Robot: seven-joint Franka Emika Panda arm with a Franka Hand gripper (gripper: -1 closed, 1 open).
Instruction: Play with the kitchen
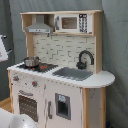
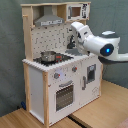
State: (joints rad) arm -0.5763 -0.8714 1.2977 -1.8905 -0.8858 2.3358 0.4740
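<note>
The kitchen [image 1: 65,95] is a white and light-wood toy unit, seen in both exterior views. It has a grey hood [image 1: 40,25], a small microwave [image 1: 70,22], a red-ringed black hob [image 1: 42,66], a grey sink [image 1: 75,74], a black tap [image 1: 85,59] and an oven door [image 1: 27,105]. A small metal pot [image 1: 31,61] stands on the hob. In the second exterior view the white arm [image 2: 102,47] reaches in from the right, and my gripper [image 2: 72,41] hangs in front of the tiled back wall. The pot [image 2: 48,56] sits to its left, apart from it.
A white piece of the robot [image 1: 2,49] shows at the first exterior view's left edge, and a white rounded part [image 1: 15,121] at its bottom left. The kitchen [image 2: 55,80] stands on a wooden floor [image 2: 107,107] before a grey curtain [image 2: 10,40].
</note>
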